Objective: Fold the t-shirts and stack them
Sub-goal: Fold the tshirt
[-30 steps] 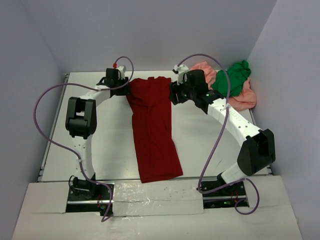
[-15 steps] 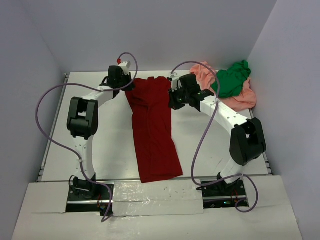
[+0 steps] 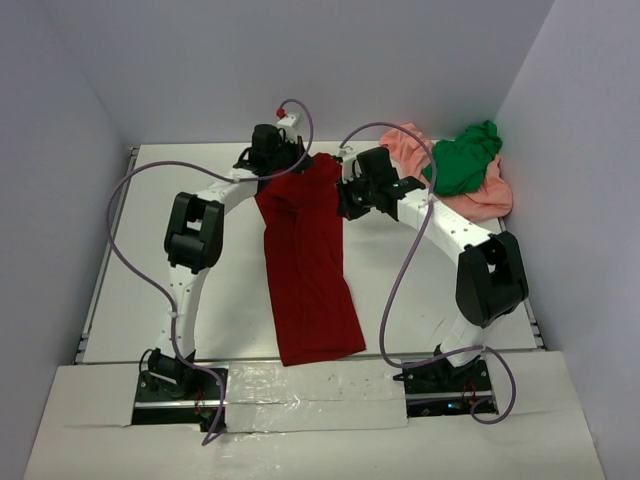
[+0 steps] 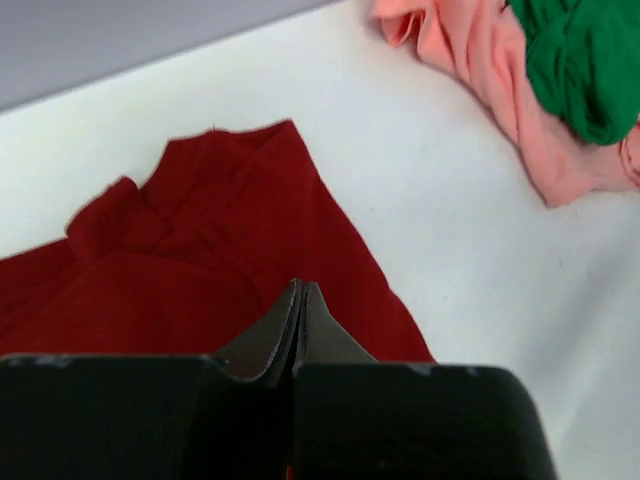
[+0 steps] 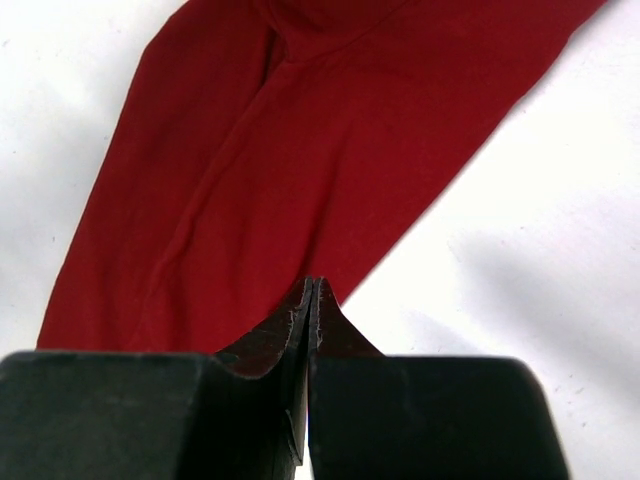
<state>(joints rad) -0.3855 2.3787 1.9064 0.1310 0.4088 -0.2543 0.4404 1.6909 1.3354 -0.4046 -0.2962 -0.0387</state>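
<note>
- Your dark red t-shirt (image 3: 308, 270) lies as a long narrow strip running near to far, its far end bunched.
- Your bright green t-shirt (image 3: 462, 160) sits crumpled atop the salmon-pink t-shirt (image 3: 485, 200), far right.

Room inventory:
- Table (image 3: 230, 290): a white, matte, rectangular top, evenly lit from above; only soft shadows are cast.
- Rear wall (image 3: 300, 70), left wall (image 3: 50, 200), right wall (image 3: 590, 200): plain pale lilac-grey panels by which the table is enclosed.
- Rail (image 3: 88, 320): metal, fitted along the table's left edge.
- Board (image 3: 90, 420): white, laid across the near edge.
- Tape (image 3: 310, 395): a glossy strip stuck over the board's middle.
</note>
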